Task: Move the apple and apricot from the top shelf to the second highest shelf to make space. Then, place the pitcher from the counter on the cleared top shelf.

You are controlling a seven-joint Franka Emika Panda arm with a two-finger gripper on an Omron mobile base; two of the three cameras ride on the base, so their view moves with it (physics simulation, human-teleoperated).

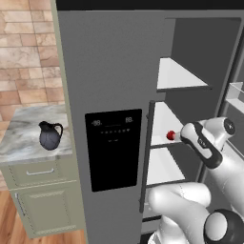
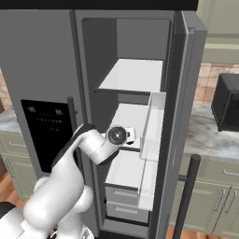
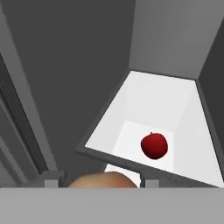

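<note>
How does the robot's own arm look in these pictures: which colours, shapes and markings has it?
The white arm is made of thick, rounded, glossy segments. Dark grey bands mark its joints, and one joint ends in a round dark cap with a pale ring in it. A grey disc sits on the lowest segment in the left base view. No cables or lettering can be seen. The finger tips look small and grey.

A home kitchen, rendered: a tall grey fridge (image 1: 114, 71) stands open on white shelves (image 1: 178, 76), beside a grey-white marbled stone countertop (image 1: 24, 138) over pale sage-green cabinets (image 1: 45, 205) with silver bar handles. A brick-tiled wall (image 1: 26, 52), wood floor (image 1: 9, 224) and black microwave (image 2: 226, 102) complete it.
</note>
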